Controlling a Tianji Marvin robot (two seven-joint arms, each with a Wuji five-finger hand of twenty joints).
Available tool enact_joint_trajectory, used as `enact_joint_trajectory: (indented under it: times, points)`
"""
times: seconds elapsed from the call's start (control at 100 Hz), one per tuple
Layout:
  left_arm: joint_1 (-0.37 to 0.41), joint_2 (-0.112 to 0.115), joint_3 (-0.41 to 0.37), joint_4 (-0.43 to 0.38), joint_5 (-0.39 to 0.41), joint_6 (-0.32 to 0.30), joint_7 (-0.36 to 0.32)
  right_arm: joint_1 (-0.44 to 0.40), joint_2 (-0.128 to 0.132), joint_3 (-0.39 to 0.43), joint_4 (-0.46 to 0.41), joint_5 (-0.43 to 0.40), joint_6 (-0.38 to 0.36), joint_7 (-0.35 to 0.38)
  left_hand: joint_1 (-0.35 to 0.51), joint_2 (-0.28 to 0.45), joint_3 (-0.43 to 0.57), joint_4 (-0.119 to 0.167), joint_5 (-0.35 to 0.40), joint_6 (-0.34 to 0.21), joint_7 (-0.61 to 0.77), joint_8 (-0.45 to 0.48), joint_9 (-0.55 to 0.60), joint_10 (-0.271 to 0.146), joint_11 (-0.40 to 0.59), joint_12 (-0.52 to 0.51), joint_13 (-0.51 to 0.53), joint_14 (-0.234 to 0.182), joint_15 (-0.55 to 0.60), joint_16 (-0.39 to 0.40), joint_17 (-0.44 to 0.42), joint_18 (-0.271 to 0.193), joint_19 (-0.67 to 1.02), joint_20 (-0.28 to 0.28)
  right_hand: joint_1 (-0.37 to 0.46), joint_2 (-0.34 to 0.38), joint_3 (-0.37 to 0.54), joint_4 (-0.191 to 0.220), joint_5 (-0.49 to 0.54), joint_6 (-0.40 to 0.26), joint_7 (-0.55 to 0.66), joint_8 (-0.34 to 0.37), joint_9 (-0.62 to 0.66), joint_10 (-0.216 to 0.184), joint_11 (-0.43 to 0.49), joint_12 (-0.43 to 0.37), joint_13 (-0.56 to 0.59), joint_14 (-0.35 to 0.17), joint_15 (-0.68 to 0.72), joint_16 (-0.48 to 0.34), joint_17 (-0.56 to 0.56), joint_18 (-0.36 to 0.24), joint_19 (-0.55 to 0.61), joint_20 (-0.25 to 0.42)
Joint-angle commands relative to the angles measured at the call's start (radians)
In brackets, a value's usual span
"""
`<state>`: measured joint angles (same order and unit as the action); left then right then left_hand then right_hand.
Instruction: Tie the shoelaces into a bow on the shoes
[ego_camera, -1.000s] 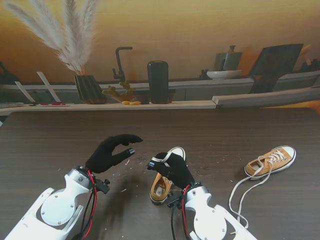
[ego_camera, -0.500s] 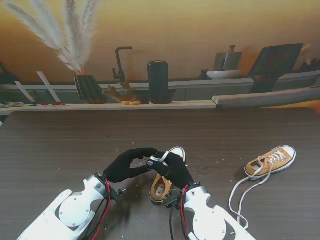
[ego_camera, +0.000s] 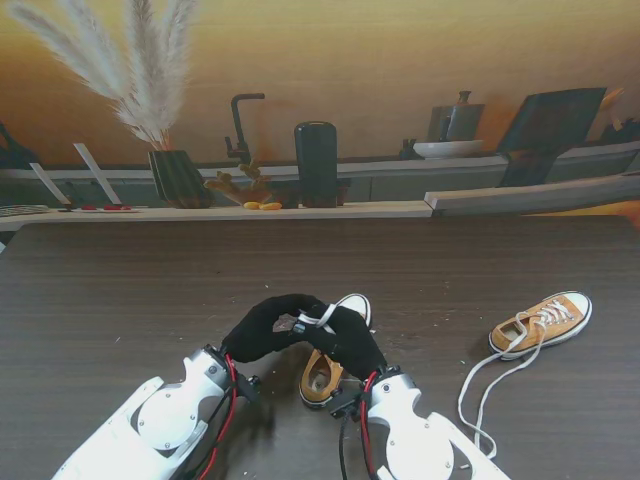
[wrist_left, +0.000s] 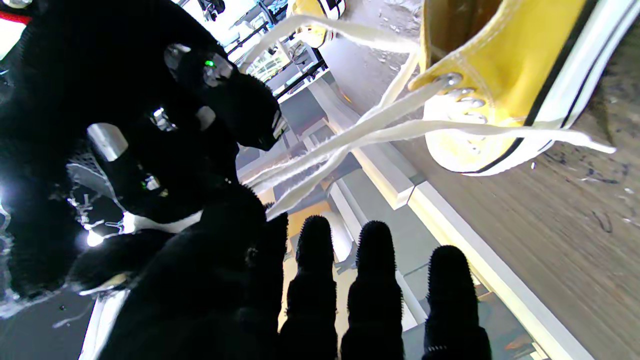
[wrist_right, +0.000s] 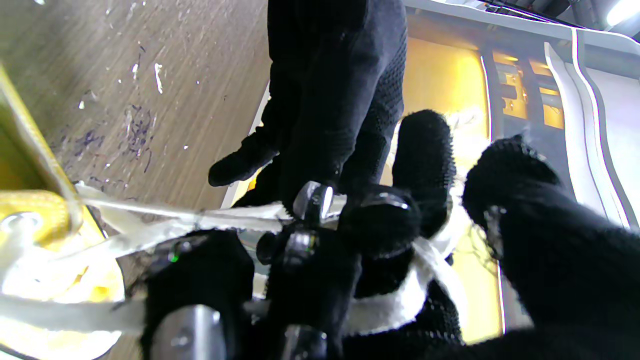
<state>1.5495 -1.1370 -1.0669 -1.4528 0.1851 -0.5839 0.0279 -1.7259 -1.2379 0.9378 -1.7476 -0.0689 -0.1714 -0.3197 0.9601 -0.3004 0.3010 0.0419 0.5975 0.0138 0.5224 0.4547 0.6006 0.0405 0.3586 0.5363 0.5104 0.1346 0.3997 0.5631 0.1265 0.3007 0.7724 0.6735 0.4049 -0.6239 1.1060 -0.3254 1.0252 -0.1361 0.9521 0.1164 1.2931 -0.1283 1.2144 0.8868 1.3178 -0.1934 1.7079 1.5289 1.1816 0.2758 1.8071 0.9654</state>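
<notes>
**Two hands meet over one shoe's lace**

Nearest me, the right hand is clamped on the white lace above the shoe, which points away from me. The left hand, touching it from the left, fingers curled; whether it grips lace I cannot tell. A second shoe lies well right.

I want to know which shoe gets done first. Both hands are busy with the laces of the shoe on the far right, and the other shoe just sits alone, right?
Not quite. The left hand and right hand meet over the shoe in the middle, holding its lace. The shoe on the far right sits alone, untied. The stand view shows it.
</notes>
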Motion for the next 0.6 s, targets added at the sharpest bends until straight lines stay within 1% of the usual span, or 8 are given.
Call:
enact_joint_trajectory:
  times: [0.0,0.1,0.21,0.25,0.38,0.46,0.54,0.59]
  points:
    - [0.0,0.0,0.003,-0.005,0.001,0.002,-0.022,-0.002,0.0,-0.002,-0.004,0.001,-0.001,0.009,0.054,0.019,-0.061,-0.019,0.029,-0.196,0.033,0.017,0.023,-0.044,0.011,0.031,0.021,-0.025,0.019,0.028,0.0,-0.038,0.023,0.009,-0.025,0.007,0.03,0.024,-0.007,0.019,-0.007,0.017,0.081,0.173,0.009,-0.009,-0.008,-0.131,0.047,0.041,0.021,0.008,0.287,-0.002]
    - [0.002,0.003,0.006,-0.009,-0.024,0.006,-0.041,-0.001,-0.001,-0.005,-0.003,0.002,0.0,0.008,0.111,0.08,-0.143,-0.031,0.065,-0.194,0.076,-0.01,0.051,-0.041,0.01,0.142,0.023,-0.019,0.026,0.028,-0.004,-0.037,0.03,0.004,-0.026,0.007,0.03,0.024,-0.006,0.019,-0.006,0.017,0.082,0.172,0.009,-0.009,-0.008,-0.131,0.047,0.041,0.021,0.008,0.287,-0.002]
    - [0.009,0.001,0.003,-0.016,-0.038,0.012,-0.041,-0.001,-0.001,-0.005,-0.002,0.001,0.002,0.007,0.136,0.113,-0.168,-0.038,0.076,-0.19,0.106,0.001,0.064,-0.035,0.002,0.174,0.022,-0.012,0.029,0.028,-0.007,-0.032,0.029,0.002,-0.026,0.007,0.031,0.024,-0.006,0.019,-0.006,0.017,0.083,0.171,0.009,-0.009,-0.008,-0.131,0.047,0.041,0.021,0.008,0.287,-0.002]
    - [0.015,0.0,-0.001,-0.022,-0.047,0.016,-0.039,-0.001,0.0,-0.005,-0.002,0.001,0.003,0.007,0.149,0.124,-0.177,-0.039,0.069,-0.185,0.142,0.035,0.064,-0.03,-0.002,0.181,0.02,-0.008,0.029,0.028,-0.009,-0.03,0.028,0.002,-0.026,0.007,0.03,0.023,-0.006,0.018,-0.006,0.017,0.082,0.172,0.009,-0.009,-0.008,-0.131,0.047,0.041,0.021,0.009,0.287,-0.002]
    - [0.039,-0.001,-0.028,-0.047,-0.071,0.027,-0.039,-0.005,-0.001,0.001,-0.004,0.001,0.008,0.005,0.159,0.143,-0.173,-0.035,-0.019,-0.193,0.322,0.266,0.048,-0.018,-0.003,0.177,0.009,-0.001,0.025,0.026,-0.014,-0.026,0.025,0.003,-0.025,0.006,0.031,0.023,-0.006,0.019,-0.005,0.017,0.082,0.173,0.009,-0.009,-0.008,-0.131,0.047,0.041,0.021,0.009,0.287,-0.002]
    - [0.056,0.0,-0.047,-0.063,-0.1,0.031,-0.051,-0.007,-0.001,0.004,-0.006,0.003,0.009,0.003,0.099,0.103,-0.052,-0.032,-0.029,-0.178,0.365,0.362,0.038,-0.014,0.004,0.151,-0.001,0.005,0.017,0.024,-0.021,-0.022,0.015,0.005,-0.024,0.005,0.031,0.023,-0.006,0.019,-0.005,0.016,0.085,0.172,0.01,-0.009,-0.008,-0.129,0.047,0.041,0.021,0.008,0.287,-0.002]
    - [0.07,0.001,-0.064,-0.078,-0.113,0.034,-0.056,-0.009,-0.001,0.006,-0.006,0.005,0.01,0.002,0.047,0.07,0.056,-0.033,-0.03,-0.166,0.406,0.407,0.041,-0.009,0.01,0.145,-0.002,0.012,0.013,0.022,-0.024,-0.017,0.007,0.006,-0.024,0.005,0.031,0.023,-0.006,0.02,-0.005,0.016,0.086,0.172,0.01,-0.009,-0.008,-0.127,0.048,0.041,0.021,0.009,0.287,-0.001]
    - [0.077,0.002,-0.074,-0.084,-0.115,0.032,-0.056,-0.009,-0.001,0.007,-0.007,0.007,0.011,0.002,-0.019,0.038,0.176,-0.037,-0.024,-0.16,0.444,0.451,0.054,-0.007,0.025,0.212,0.0,0.009,0.011,0.023,-0.024,-0.016,0.005,0.008,-0.024,0.006,0.031,0.023,-0.006,0.021,-0.005,0.016,0.088,0.17,0.01,-0.009,-0.007,-0.127,0.048,0.041,0.021,0.008,0.287,-0.001]
